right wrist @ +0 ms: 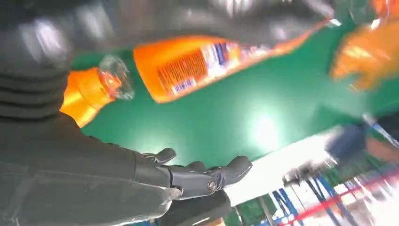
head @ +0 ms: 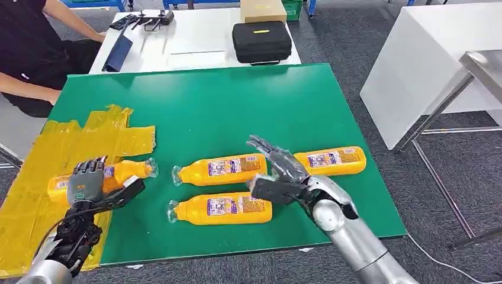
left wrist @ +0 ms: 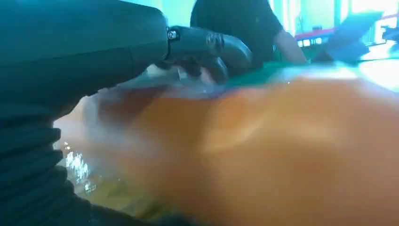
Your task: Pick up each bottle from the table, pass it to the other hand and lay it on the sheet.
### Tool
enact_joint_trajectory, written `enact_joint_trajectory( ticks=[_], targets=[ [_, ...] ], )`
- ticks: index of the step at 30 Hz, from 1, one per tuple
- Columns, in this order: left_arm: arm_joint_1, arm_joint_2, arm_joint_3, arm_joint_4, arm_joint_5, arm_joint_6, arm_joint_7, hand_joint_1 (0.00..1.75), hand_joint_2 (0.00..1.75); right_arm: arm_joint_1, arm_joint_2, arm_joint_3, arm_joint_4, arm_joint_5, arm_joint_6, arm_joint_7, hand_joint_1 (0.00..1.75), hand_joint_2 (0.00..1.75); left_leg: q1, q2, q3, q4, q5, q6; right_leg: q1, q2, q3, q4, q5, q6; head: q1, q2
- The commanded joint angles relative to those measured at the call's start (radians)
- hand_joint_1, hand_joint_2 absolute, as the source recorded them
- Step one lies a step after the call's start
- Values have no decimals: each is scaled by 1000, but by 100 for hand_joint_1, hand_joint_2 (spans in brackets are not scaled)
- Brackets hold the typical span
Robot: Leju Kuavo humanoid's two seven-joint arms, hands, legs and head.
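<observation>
from my seat at the controls, the head view looks down on a green table with a crinkled yellow sheet lying over its edge at nine o'clock. my left hand sits over an orange bottle that lies on the sheet, clear cap pointing to three o'clock. its fingers drape over the bottle's body, but i cannot tell whether they are gripping it or have let go; the left wrist view is mostly an orange blur.

three more bottles lie on the bare green: the upper bottle near the centre, the lower bottle just beside it at six o'clock, and the far bottle out at three o'clock. my right hand hovers between the upper and far bottles, fingers apart, holding nothing.

the risks, as i judge them: these are round bottles lying on their sides, so if the left hand lifts away carelessly, the one on the sheet could roll off towards the green. the right hand is crowded by its neighbours; a spread finger could nudge one and send it rolling towards the table's near edge. a person sits at eleven o'clock.
</observation>
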Motion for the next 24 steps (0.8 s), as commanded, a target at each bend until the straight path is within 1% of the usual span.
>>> enact_joint_trajectory(
  ticks=[1,2,3,4,9,11,13,17,20,22,23,24],
  targets=[
    [0,-7,-1,106,24,-13,-30,0,0,-62,-19,193,62,30,-18,37,0,175,1,3,3,-2,0,-1,2,2,2,-2,0,-1,1,0],
    [0,-7,-1,106,24,-13,-30,0,0,-62,-19,193,62,30,-18,37,0,175,2,3,5,-3,0,-1,2,2,3,-3,0,-1,0,0],
    [0,-8,-1,106,24,-13,-30,0,0,-63,-21,192,62,29,-18,38,0,175,0,1,3,-1,1,-1,0,1,2,-1,0,-1,1,0],
    [0,-8,-1,106,24,-13,-30,0,0,-63,-21,192,62,29,-18,38,0,175,1,2,4,-2,1,-1,2,2,3,-2,0,-1,0,0],
    [3,-9,7,100,31,-3,-27,0,0,-65,-22,198,62,34,-15,40,0,175,0,1,3,-1,2,-1,0,1,2,-1,0,-1,0,0],
    [28,-11,45,58,102,20,-96,0,0,-54,-21,241,56,86,-7,93,0,175,0,1,3,-1,2,-1,0,1,2,-1,0,-1,1,0],
    [67,-12,83,-15,166,47,-129,0,0,-32,-9,285,45,141,4,141,0,175,0,3,5,-3,1,-2,0,2,3,-2,0,-1,0,0],
    [128,-5,109,-127,227,63,-153,0,0,2,-25,345,39,171,15,211,0,175,1,3,6,-3,1,-2,1,2,4,-3,0,-2,0,0],
    [128,-19,129,-153,272,84,-180,0,0,58,-28,334,8,215,-7,287,0,175,1,1,4,-2,1,-1,1,0,3,-2,0,-1,0,0],
    [127,-30,154,-180,345,120,-217,0,0,112,-27,315,-30,257,4,334,0,175,2,0,4,-2,1,-2,2,-1,3,-2,-1,-1,0,0],
    [131,-33,163,-195,371,135,-228,0,0,129,-28,310,-39,262,5,339,0,175,1,-1,2,-1,1,-1,1,-2,0,-1,-1,-1,0,0],
    [145,-48,196,-242,460,142,-276,0,0,147,-29,302,-46,273,9,347,0,175,1,-2,1,-1,2,-1,2,-3,0,-1,-1,-1,1,0]
  ],
)
